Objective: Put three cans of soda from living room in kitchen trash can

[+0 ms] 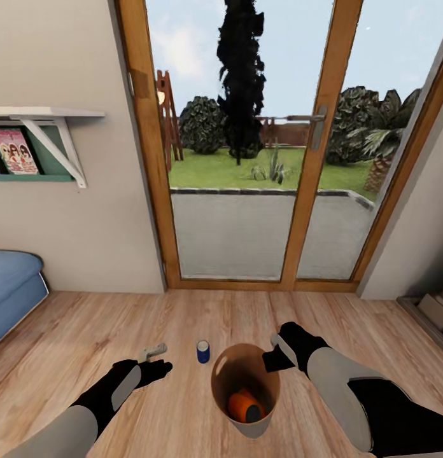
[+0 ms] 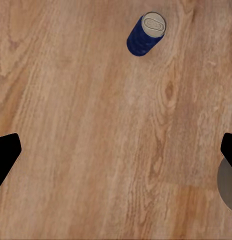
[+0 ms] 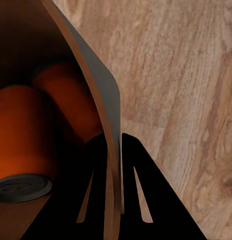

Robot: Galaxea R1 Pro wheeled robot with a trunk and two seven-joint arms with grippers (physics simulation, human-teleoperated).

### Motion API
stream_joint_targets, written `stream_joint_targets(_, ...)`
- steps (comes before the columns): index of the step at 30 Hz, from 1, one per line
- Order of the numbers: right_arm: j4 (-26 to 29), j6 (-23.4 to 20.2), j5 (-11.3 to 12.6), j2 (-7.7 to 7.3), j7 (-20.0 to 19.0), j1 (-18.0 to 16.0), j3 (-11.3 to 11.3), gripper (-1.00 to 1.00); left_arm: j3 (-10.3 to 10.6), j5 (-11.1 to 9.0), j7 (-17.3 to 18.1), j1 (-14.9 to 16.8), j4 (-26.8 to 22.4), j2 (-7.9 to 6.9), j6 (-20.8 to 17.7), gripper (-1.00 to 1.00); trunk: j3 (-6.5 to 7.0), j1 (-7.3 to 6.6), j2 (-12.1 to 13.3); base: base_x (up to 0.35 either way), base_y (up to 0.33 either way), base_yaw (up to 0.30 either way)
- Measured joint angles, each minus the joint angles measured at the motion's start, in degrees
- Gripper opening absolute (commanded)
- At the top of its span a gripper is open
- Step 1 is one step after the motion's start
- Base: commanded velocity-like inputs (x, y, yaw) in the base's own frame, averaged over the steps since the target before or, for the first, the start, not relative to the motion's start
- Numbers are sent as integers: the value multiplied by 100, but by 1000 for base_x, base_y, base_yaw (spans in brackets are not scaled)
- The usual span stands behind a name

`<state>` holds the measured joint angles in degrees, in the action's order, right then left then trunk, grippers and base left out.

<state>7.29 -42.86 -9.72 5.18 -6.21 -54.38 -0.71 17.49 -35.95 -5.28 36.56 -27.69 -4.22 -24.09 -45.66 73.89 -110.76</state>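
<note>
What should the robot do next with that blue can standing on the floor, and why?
Probably lower the left gripper toward the blue can and close on it. The can stands upright on the wood floor, apart from the open fingers. Two orange cans already lie in the bin, whose rim the right gripper is pinching.

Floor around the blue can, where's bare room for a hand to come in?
Bare wood lies between the blue can and the glass door, and toward the sofa. Tight beside the bin, whose rim the right gripper clamps.
</note>
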Motion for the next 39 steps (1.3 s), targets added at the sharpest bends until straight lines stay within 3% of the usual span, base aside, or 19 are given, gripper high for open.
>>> stream_joint_targets(39, -10, 1, -55, -1, 5, 0, -44, -100, 0, 9, 0, 0, 237, 3, 148, 100, 0, 0, 0, 324, 159, -121)
